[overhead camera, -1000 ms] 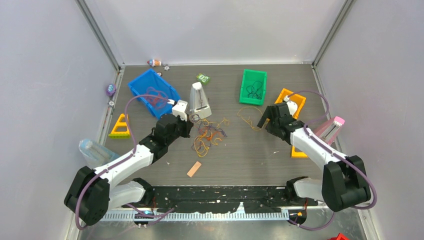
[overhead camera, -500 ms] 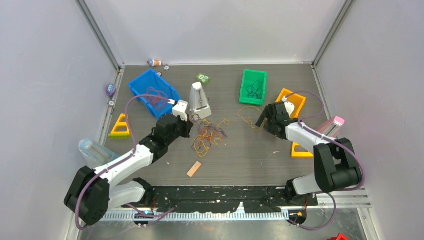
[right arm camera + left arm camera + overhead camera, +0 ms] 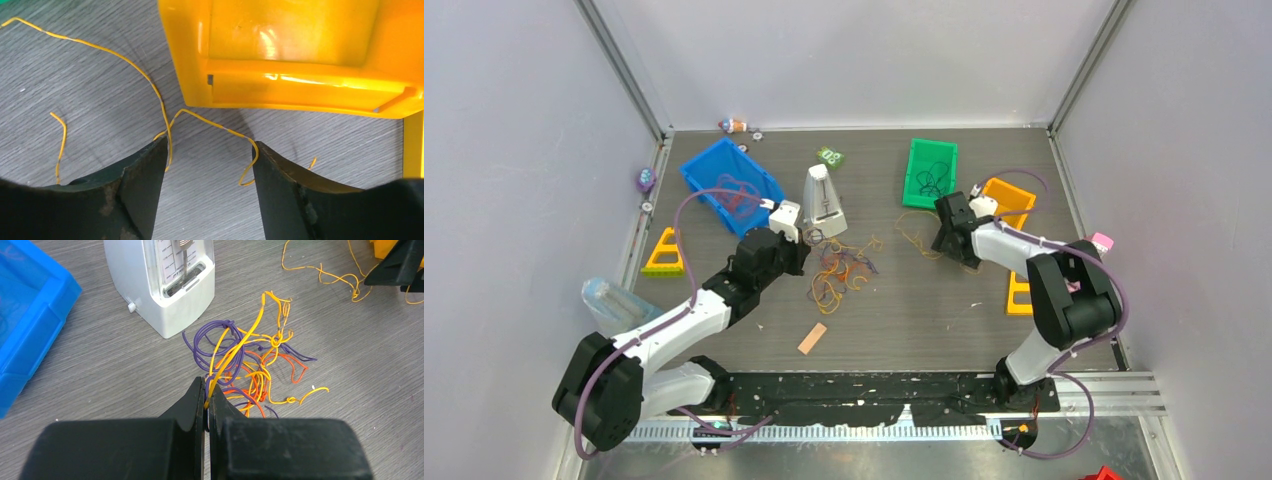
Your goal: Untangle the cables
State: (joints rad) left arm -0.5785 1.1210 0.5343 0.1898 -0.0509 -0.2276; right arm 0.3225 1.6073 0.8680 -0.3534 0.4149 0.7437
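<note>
My left gripper [image 3: 206,407] pinches wiry cables [image 3: 240,360] by a white metronome [image 3: 160,285]; right gripper [image 3: 209,152] gapes, maybe grazing one, beside a glossy bin [image 3: 300,95].

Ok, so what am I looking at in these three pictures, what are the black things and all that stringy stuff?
It's a robot: a left arm and a right arm bolted to a table. One picture looks down from above; the other two come from a camera on each wrist, so the black shapes there are that arm's own fingers. The left end effector is shut on a yellow cable leading out of a tangle of cables, yellow, orange and purple, beside a white metronome. The right end effector is open, with a loose yellow cable between its fingers, by an orange bin. A blue bin and a green bin also sit there.
</note>
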